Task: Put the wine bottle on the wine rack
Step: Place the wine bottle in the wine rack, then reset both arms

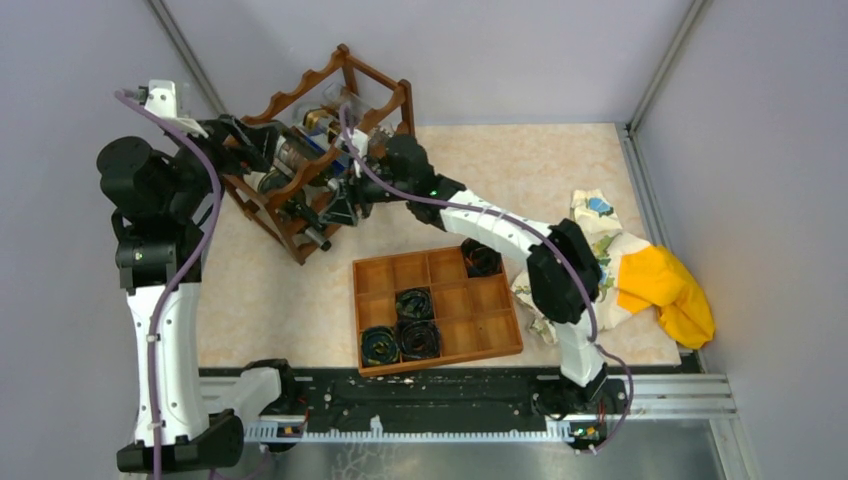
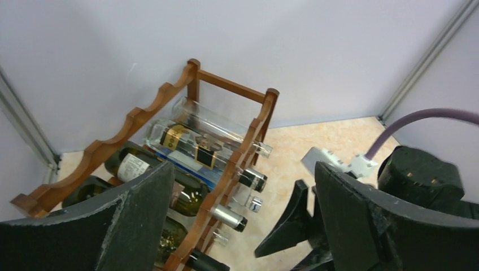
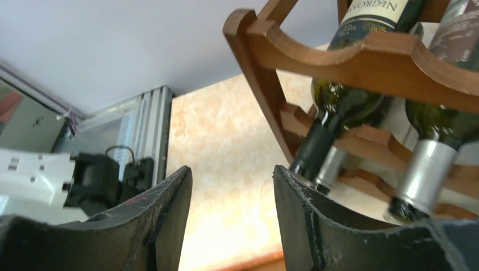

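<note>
The dark reddish-brown wine rack (image 1: 297, 90) stands at the back left near the wall and holds several bottles lying in its scalloped rails. The left wrist view shows the rack (image 2: 141, 121) with a green wine bottle with a white label (image 2: 135, 166), a clear bottle (image 2: 197, 135) and a silver-capped neck (image 2: 229, 217). My left gripper (image 1: 252, 148) is open and empty over the rack's left side (image 2: 242, 169). My right gripper (image 1: 337, 205) is open and empty just in front of the rack (image 3: 231, 172), beside the bottle necks (image 3: 313, 152).
A flat orange-brown compartment tray (image 1: 505, 340) holding black coiled items (image 1: 415, 320) lies in front of the right arm. A patterned cloth (image 1: 600, 240) and a yellow cloth (image 1: 665, 285) lie at the right. Grey walls stand close behind the rack.
</note>
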Robot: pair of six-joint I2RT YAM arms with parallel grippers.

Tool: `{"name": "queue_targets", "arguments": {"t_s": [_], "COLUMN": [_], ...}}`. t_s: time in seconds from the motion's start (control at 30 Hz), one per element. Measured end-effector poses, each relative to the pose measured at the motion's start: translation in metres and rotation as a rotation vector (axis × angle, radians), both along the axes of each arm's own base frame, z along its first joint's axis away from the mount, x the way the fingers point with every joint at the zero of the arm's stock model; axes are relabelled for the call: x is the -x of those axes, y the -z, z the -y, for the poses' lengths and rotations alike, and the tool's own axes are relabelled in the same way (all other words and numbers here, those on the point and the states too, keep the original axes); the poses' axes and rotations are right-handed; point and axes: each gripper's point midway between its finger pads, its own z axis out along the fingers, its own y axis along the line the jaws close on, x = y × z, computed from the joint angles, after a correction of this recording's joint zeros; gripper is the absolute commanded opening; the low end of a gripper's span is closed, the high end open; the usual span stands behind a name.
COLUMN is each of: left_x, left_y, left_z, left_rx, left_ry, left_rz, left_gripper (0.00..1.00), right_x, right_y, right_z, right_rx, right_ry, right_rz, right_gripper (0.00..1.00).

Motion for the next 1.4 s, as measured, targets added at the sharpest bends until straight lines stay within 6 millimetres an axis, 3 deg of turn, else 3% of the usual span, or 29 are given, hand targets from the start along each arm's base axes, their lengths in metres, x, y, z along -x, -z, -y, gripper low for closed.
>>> {"name": "queue_targets", "arguments": {"t_s": [0.2,0.37,0.53,0.67,0.87,1.0,1.07,1.17,1.4], "left_x": [-0.007,-0.017,-0.03,-0.033,-0.031,-0.026,-0.025,-0.025,-0.019], "left_y": [0.008,0.014,0.031,0.042,0.042,0.035,0.03,0.02,0.005], "left_z": [0.013,0.028,0.041,0.047,0.048,0.047,0.047,0.047,0.054], "left_rx": [0.054,0.126,0.235,0.324,0.41,0.434,0.437,0.423,0.352], "left_ry": [0.078,0.169,0.247,0.277,0.274,0.264,0.266,0.274,0.329], "left_rz": [0.0,-0.016,-0.076,-0.129,-0.161,-0.152,-0.149,-0.13,-0.105], "left_gripper": [0.99,0.99,0.99,0.99,0.99,0.99,0.99,0.99,0.99], "right_x": [0.004,-0.008,-0.046,-0.084,-0.134,-0.162,-0.165,-0.156,-0.118], "right_y": [-0.011,-0.019,-0.023,-0.027,-0.048,-0.062,-0.071,-0.092,-0.167], "right_z": [0.051,0.092,0.142,0.188,0.286,0.367,0.393,0.412,0.476], "right_rx": [0.023,0.07,0.127,0.166,0.099,0.062,0.073,0.09,0.149], "right_ry": [-0.03,-0.008,0.089,0.206,0.463,0.698,0.818,0.965,1.339], "right_rz": [0.08,0.17,0.259,0.323,0.296,0.253,0.256,0.278,0.378], "right_gripper": [0.59,0.7,0.92,0.98,0.98,0.98,0.98,0.98,0.98]}}
